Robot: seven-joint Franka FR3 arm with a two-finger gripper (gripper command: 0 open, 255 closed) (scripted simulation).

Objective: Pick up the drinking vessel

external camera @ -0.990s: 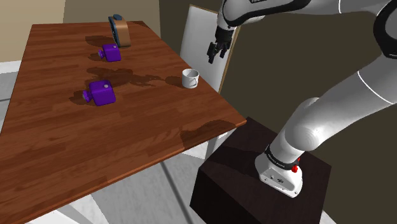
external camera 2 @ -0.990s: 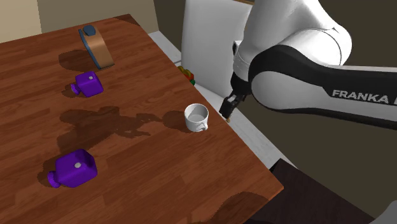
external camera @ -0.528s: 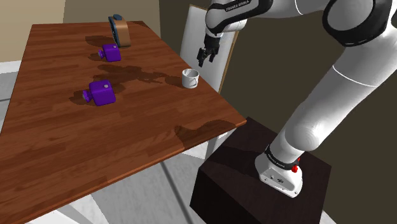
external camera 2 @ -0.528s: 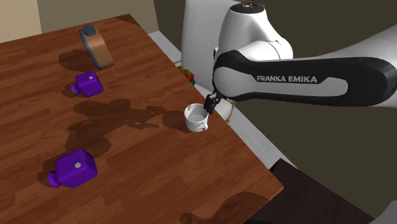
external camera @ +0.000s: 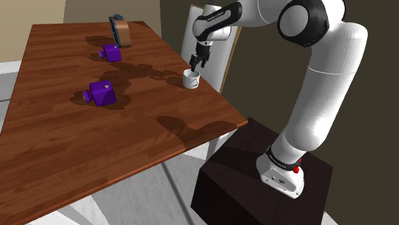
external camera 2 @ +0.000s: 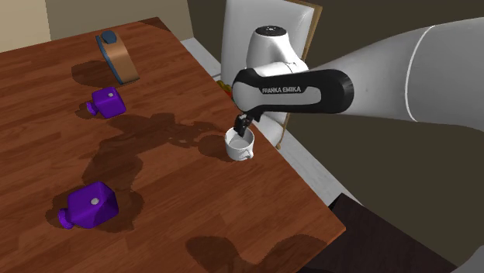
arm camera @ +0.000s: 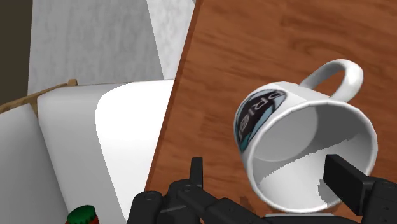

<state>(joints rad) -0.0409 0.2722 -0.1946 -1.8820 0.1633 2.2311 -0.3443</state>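
One white mug [arm camera: 304, 135], empty, stands on the wooden table [external camera: 64, 140], fingers [arm camera: 347, 182] spread apart astride its rim.

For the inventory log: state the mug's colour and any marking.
White mug, with a round dark-and-teal lettered emblem on its side; best in the wrist view.

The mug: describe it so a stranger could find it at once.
On the wooden table, look near the edge on the shoulder view's right, under the black gripper. The mug stands upright there: white, open-topped, with a loop handle, unlike the purple block farther in.
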